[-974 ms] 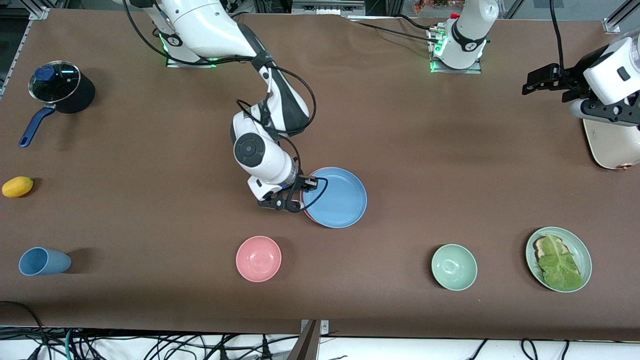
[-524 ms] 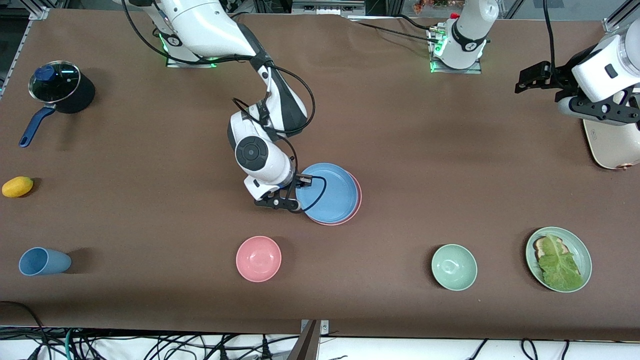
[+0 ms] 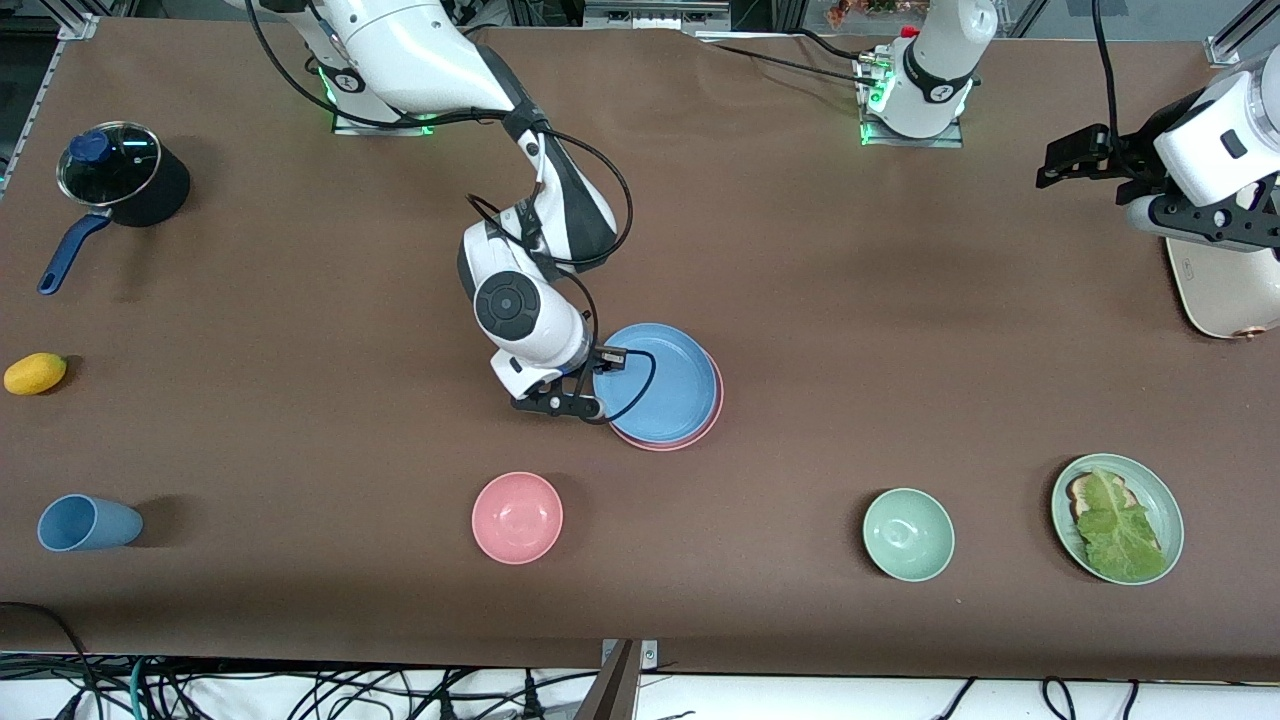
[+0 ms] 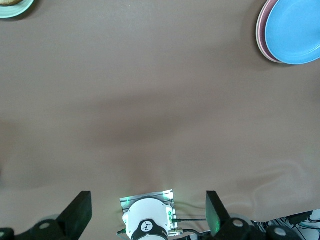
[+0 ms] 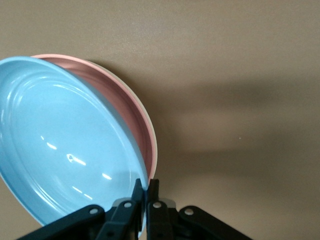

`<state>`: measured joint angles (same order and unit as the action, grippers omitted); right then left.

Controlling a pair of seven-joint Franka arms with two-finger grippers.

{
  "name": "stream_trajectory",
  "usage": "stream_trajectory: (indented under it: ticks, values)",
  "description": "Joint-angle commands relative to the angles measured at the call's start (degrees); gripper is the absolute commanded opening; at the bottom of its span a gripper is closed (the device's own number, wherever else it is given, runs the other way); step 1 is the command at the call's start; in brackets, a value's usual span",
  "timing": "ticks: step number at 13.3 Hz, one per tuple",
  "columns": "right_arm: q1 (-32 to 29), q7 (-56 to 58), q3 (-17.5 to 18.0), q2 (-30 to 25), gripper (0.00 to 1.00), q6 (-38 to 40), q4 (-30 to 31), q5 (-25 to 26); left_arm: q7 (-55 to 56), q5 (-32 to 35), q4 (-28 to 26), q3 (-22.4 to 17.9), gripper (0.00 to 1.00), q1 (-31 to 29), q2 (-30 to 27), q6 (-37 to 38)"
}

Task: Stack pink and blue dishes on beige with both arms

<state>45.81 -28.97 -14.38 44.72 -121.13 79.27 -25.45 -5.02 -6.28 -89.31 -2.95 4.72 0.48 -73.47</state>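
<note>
Blue plate [image 3: 660, 384]: I see it mid-table, gripped at its rim and lying slightly off-centre on the pink plate [image 3: 714, 400], whose edge shows as a crescent toward the left arm's end.
Beige plate [image 5: 153, 137]: I make out only a thin pale rim under the pink one in the right wrist view.
Right gripper [image 3: 598, 398]: my fingers are clamped tight on the blue plate's rim, at the side toward the right arm's end.
Left gripper [image 3: 1062, 160]: I have it up over the left arm's end of the table, fingers spread wide, holding nothing, waiting.
Pink bowl [image 3: 517, 517]: nearer the front camera than the stack, apart from it.
Green bowl [image 3: 908, 534]: same row, toward the left arm's end.
Lettuce plate [image 3: 1117, 517]: beside the green bowl.
Blue cup [image 3: 88, 522], lemon [image 3: 35, 373], lidded pot [image 3: 122, 187]: all at the right arm's end, well apart from the stack.
</note>
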Motion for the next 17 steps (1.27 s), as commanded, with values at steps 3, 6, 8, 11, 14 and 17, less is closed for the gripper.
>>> stream_trajectory:
  ticks: [3,6,8,11,14,17]
  values:
    - [0.2,-0.8,0.1,0.5,0.99,0.2,-0.5,0.9,-1.0,-0.1,1.8,0.0,1.00,0.0,2.1,-0.8]
    - [-0.5,-0.1,-0.2,-0.1,1.00,0.5,-0.5,1.0,-1.0,-0.4,5.9,0.0,1.00,0.1,5.4,-0.8]
    - [-0.5,0.1,-3.0,-1.7,1.00,2.5,-0.4,1.2,-1.0,-0.4,6.3,0.0,1.00,0.2,6.0,-0.8]
    - [-0.4,0.2,-8.2,-5.9,1.00,10.0,-0.4,4.5,-1.0,-0.4,8.7,0.0,1.00,0.1,7.3,-0.7]
    - [-0.5,10.4,-14.3,-12.4,1.00,19.3,-0.4,7.7,-1.0,-0.4,8.8,0.0,1.00,0.2,7.5,-0.7]
    - [-0.5,19.5,-21.7,-17.3,1.00,30.0,-0.7,7.7,-1.0,-0.5,8.8,0.0,1.00,0.2,7.4,-0.7]
